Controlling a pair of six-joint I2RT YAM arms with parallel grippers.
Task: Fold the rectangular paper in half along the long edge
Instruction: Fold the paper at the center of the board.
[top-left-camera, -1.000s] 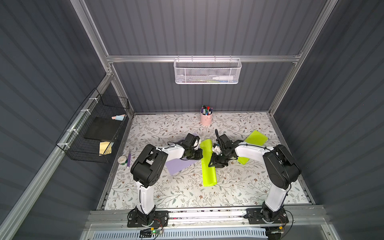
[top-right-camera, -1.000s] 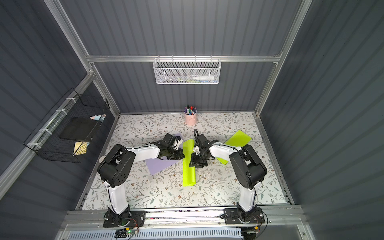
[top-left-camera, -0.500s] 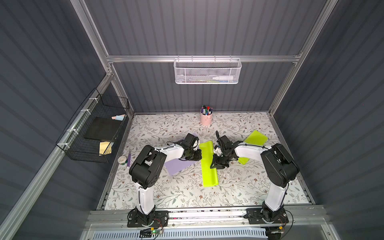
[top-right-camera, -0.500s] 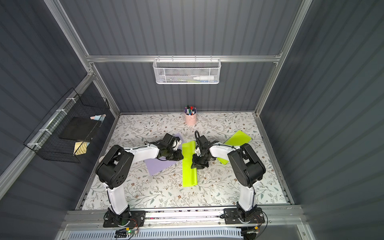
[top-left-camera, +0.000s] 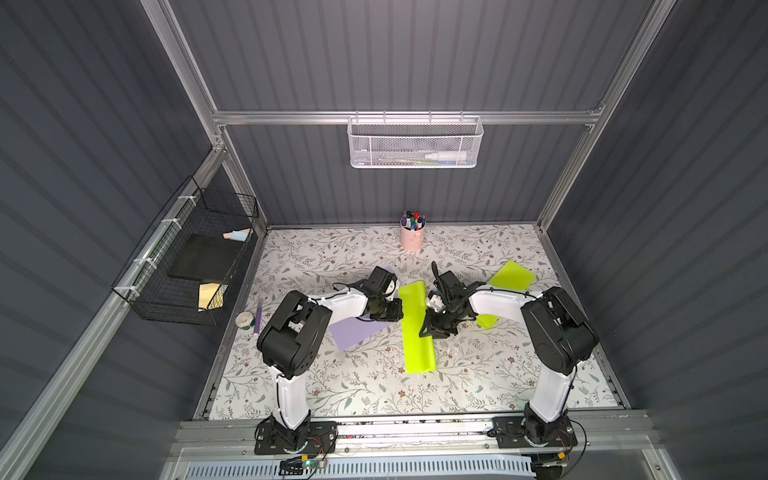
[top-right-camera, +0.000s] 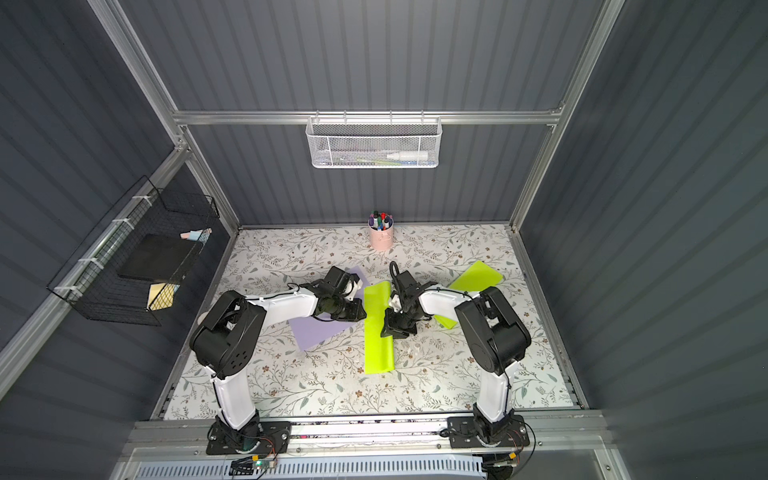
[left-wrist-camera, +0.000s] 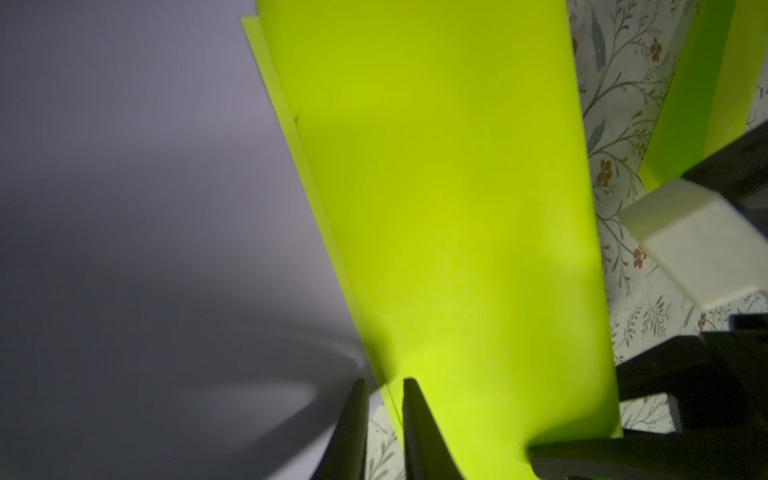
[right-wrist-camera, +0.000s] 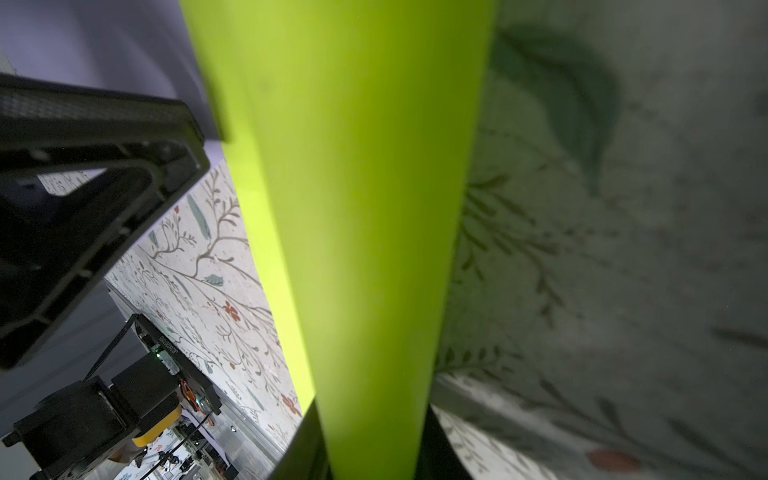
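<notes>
Right pincer (top-left-camera: 430, 330) crept frontward, pinching green paper (top-left-camera: 417, 349); left pincer (left-wrist-camera: 385, 399) (opposite) slightly spread.

Green paper (top-left-camera: 417, 328): smooth and matt, with a faint sheen along the curved fold in the right wrist view.
Purple sheet (top-left-camera: 353, 334): paper, matt.
Table cover (top-left-camera: 353, 386): matt, printed with leaves and flowers.
Arms (top-left-camera: 345, 305): glossy white plastic shells, matt black joints.
Frame (top-left-camera: 291, 117): bare brushed metal.
Walls (top-left-camera: 374, 54): ribbed grey panels, matt.
Hanging basket (top-left-camera: 414, 143): white-coated metal mesh.
Side basket (top-left-camera: 174, 309): black wire.
Cup (top-left-camera: 411, 241): pink, smooth.
</notes>
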